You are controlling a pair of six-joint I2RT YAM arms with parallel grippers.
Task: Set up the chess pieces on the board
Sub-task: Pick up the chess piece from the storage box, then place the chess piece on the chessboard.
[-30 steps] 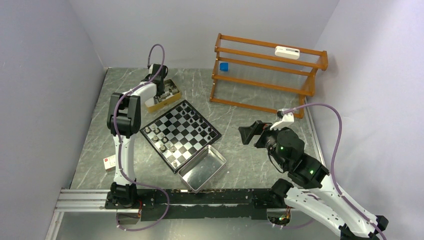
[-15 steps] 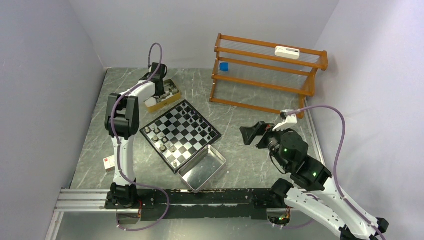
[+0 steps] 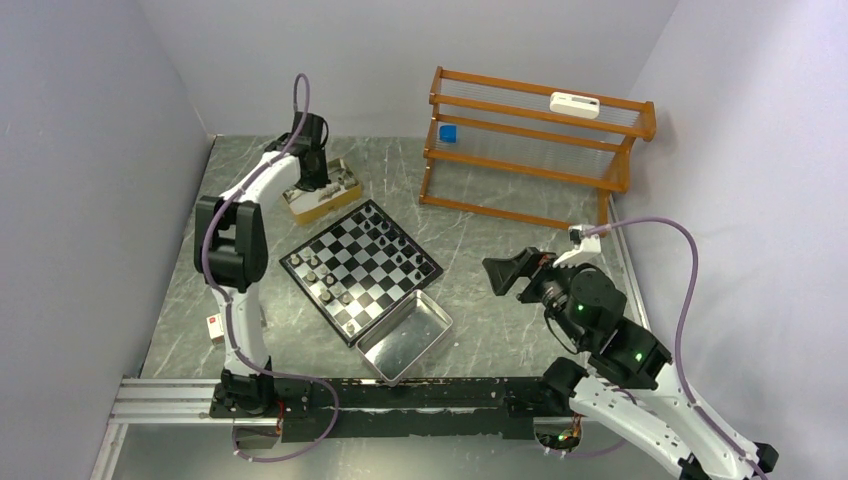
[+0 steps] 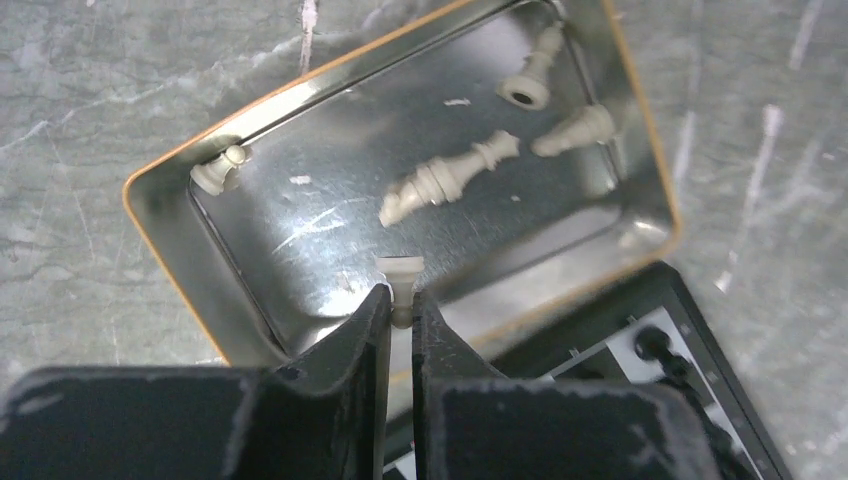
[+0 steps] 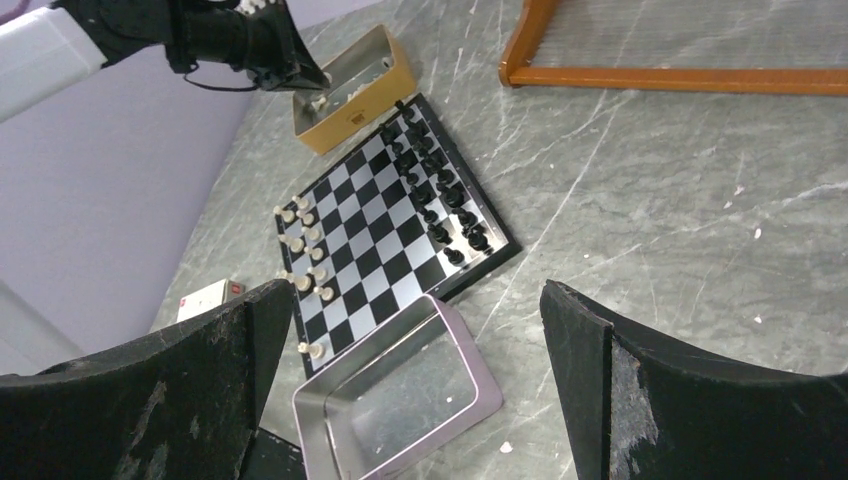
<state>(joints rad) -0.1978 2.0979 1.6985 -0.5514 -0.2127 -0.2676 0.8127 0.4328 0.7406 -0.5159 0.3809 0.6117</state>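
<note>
My left gripper is shut on a small cream chess piece, held just above the open gold-coloured box. Several more cream pieces lie on the box floor. In the top view the left gripper hangs over that box, just behind the board. Cream pieces stand along the board's left side and black pieces along its right side. My right gripper is open and empty, right of the board above the table; its wrist view shows the board.
A shiny metal tray lies empty against the board's near edge. A wooden rack stands at the back right with a blue cube and a white block on it. A small white box sits at the left near the arm's base.
The left gripper has closed tighter on the cream piece and lifted back-left over the gold box. The right arm drifted slightly toward the near right, staying open.
</note>
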